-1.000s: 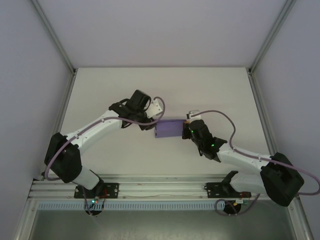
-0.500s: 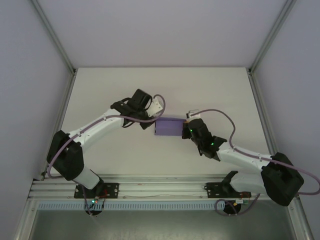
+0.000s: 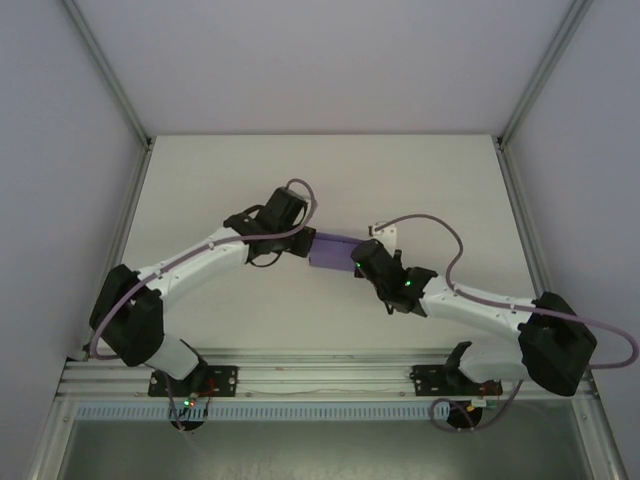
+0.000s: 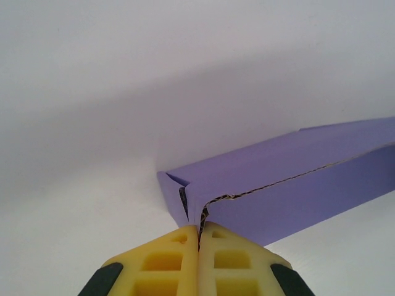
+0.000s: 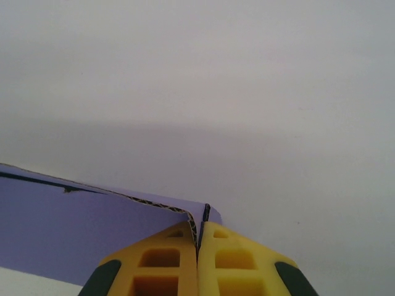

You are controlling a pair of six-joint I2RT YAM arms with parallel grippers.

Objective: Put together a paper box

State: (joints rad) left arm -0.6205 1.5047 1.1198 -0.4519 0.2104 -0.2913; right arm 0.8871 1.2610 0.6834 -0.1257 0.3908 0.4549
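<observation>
My left gripper is clenched on the left end of the purple paper box, its yellow fingers pressed together over the card's edge. My right gripper pinches the box's right corner just as tightly. The box is between my two wrists, near the middle of the table.

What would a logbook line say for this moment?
left gripper: shut on paper box corner | right gripper: shut on opposite corner | state: purple card held at both ends
</observation>
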